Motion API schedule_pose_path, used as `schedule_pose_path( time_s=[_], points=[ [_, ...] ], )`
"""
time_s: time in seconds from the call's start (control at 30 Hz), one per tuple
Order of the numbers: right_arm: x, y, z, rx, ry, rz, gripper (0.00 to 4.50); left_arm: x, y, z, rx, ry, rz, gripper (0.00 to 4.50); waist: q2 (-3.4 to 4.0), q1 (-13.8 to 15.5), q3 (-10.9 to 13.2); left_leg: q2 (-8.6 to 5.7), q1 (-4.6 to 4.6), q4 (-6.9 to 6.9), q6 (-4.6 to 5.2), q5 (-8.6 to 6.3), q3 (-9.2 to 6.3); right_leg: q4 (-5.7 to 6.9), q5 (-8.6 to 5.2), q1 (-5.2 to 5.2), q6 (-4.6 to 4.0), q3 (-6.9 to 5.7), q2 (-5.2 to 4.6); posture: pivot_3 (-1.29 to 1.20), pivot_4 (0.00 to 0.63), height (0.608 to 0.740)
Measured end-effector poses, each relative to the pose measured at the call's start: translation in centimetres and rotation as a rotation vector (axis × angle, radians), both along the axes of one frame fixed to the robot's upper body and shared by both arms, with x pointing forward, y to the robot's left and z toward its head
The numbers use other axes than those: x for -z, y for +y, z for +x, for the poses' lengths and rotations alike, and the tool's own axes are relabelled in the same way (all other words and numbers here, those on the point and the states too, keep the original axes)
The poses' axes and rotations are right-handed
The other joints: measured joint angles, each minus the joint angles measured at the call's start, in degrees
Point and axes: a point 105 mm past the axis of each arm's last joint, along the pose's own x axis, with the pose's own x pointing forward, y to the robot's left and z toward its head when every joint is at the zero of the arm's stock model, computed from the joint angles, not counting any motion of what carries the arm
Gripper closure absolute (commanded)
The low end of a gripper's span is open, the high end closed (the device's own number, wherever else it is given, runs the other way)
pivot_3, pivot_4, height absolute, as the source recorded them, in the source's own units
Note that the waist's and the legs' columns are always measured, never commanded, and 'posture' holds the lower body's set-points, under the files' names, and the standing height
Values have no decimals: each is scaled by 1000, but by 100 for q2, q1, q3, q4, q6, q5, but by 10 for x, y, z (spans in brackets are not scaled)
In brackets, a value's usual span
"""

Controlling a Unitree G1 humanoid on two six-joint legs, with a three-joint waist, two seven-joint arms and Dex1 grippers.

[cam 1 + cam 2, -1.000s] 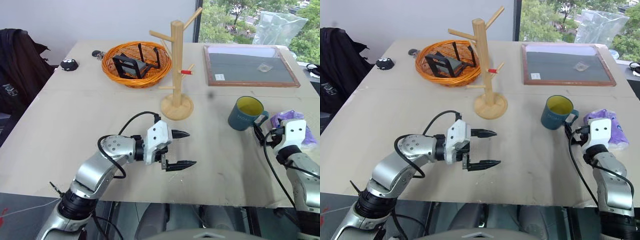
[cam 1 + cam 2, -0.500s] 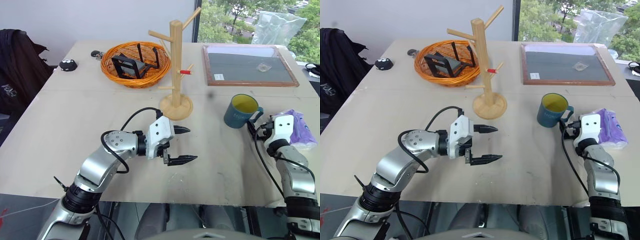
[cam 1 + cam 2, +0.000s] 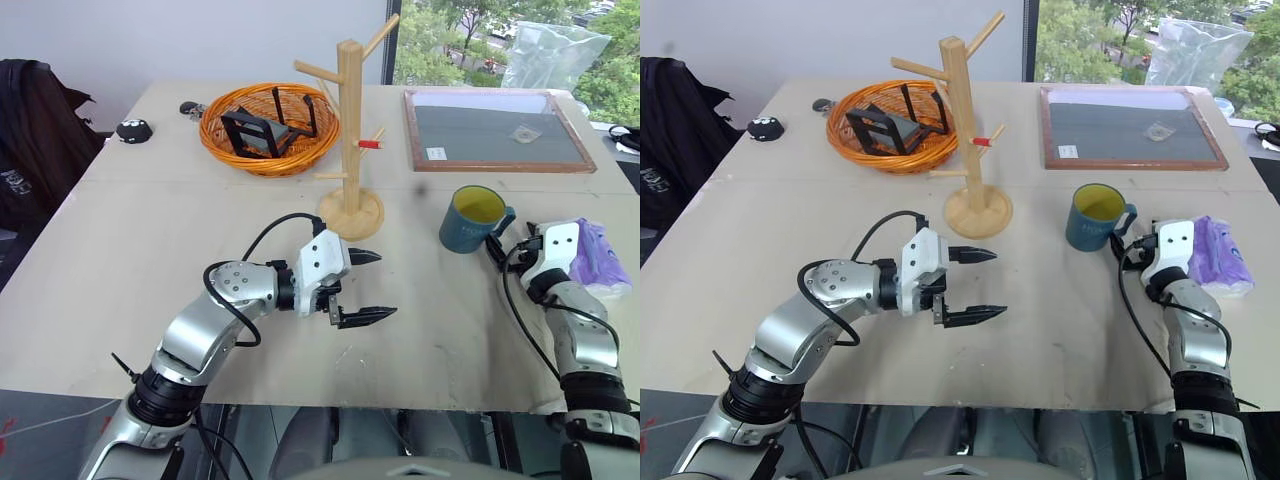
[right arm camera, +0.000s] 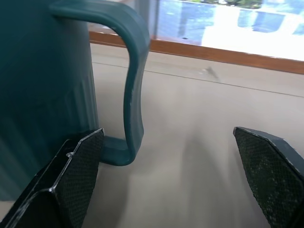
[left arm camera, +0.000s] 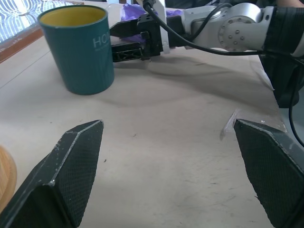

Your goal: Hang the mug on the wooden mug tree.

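Right gripper (image 3: 497, 247) is sitting right up against the mug (image 3: 470, 219), fingers spread wide, and from the wrist camera the loop handle (image 4: 131, 85) is standing just past one fingertip, between the two pads but not pinched by anything. So nothing is being held yet. The mug is standing upright on the table (image 3: 150, 230), teal outside, yellow inside, with its handle pointing at about 4 o'clock toward that gripper. Off at roughly 10 o'clock from the mug, the wooden mug tree (image 3: 350, 140) is standing on its round base, pegs bare, one of them red-tipped. Left gripper (image 3: 368, 288) is hovering low over the table at about 6 o'clock from the tree, jaws gaping wide too, pointing toward the mug, well apart from it. Further out, an orange wicker basket (image 3: 268, 128) is sitting at 9 o'clock of the tree, a framed board (image 3: 495, 130) is lying at 12 o'clock of the mug, and a purple pack (image 3: 594, 258) is lying just beside the right wrist.
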Motion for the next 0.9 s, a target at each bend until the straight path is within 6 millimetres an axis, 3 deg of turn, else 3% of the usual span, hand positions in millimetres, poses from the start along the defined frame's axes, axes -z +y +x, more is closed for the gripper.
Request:
schedule_pose_path(
  time_s=[0.1, 0.3, 0.63, 0.8, 0.9],
  points=[
    [1, 2, 3, -44, 7, 13, 1258, 0, 0, 0, 1, -3, -1, 0, 0, 3, 0, 0, 0, 0, -1, 0, 1, 0, 0, 0, 0, 1, 0, 0, 150, 737],
    [2, 1, 2, -97, 8, 18, 4272, -2, -1, 3, -33, -18, -31, 0, 0, 6, 0, 0, -1, 1, -2, 1, 1, 0, 0, 0, 0, 1, -1, 0, 150, 737],
    [-10, -6, -4, -104, -21, -8, 4405, -3, 4, 10, -133, -22, -75, 0, 0, 20, 0, 0, -3, 2, -2, 1, 0, 0, 0, -3, 0, 1, -2, 0, 150, 737],
    [-36, -3, -8, -151, -60, -33, 4405, -3, 6, 11, -157, -23, -80, 0, 0, 14, 0, 0, -3, 2, -2, 1, 1, 1, 0, -3, 0, 2, -1, 0, 150, 737],
    [-56, 11, -13, -258, -41, -36, 4405, -3, 9, 12, -193, -18, -108, 0, 3, 16, 4, 1, -6, 3, 13, -7, -2, 1, 0, -5, 0, 1, -2, 0, 150, 737]
  ],
)
